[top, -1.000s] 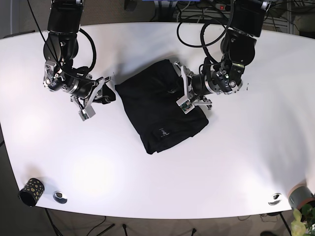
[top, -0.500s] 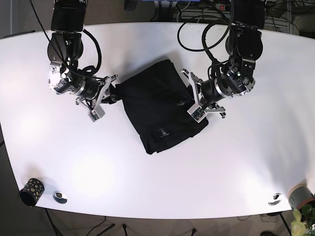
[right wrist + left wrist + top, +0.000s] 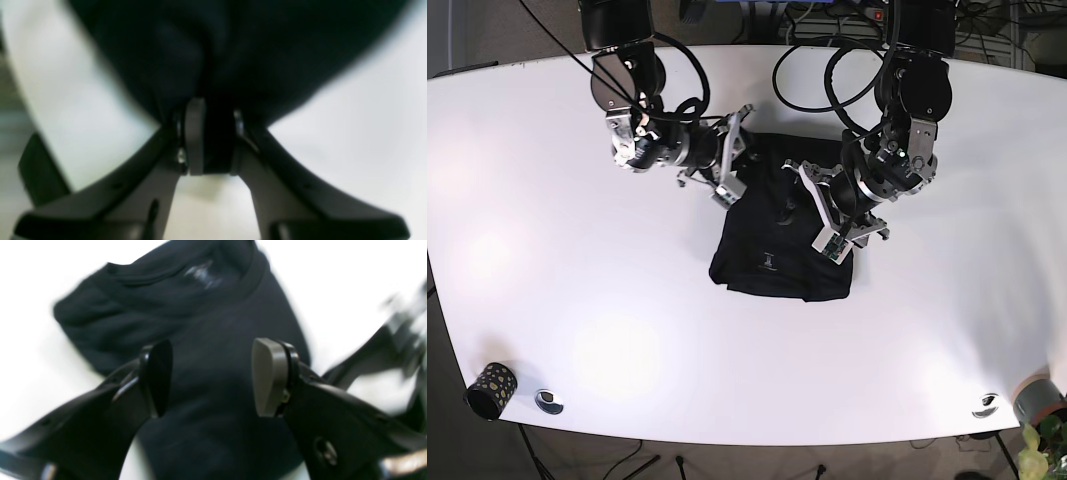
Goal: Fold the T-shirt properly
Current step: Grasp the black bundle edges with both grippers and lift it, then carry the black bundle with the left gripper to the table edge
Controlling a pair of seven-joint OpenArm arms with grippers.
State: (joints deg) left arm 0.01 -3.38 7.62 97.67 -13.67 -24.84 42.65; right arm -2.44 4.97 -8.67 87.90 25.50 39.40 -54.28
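Observation:
The black T-shirt (image 3: 779, 255) lies folded in a compact bundle at the middle of the white table (image 3: 577, 290). My right gripper (image 3: 735, 172) is at the bundle's upper left corner; in the right wrist view the right gripper (image 3: 215, 133) is shut on a pinch of the black T-shirt (image 3: 233, 50). My left gripper (image 3: 825, 218) hovers over the bundle's right side. The left wrist view shows the left gripper (image 3: 213, 376) open, with the T-shirt (image 3: 206, 306) below it and nothing between its fingers (image 3: 270, 376).
A patterned cup (image 3: 490, 388) and a small round cap (image 3: 548, 401) sit near the front left edge. Another round cap (image 3: 985, 405) and a plant pot (image 3: 1039, 402) are at the front right. Cables hang behind the table.
My right gripper has travelled right and kept hold of the shirt's corner, pulling the shirt round into a narrower bundle. My left gripper has opened over the shirt, shifted slightly.

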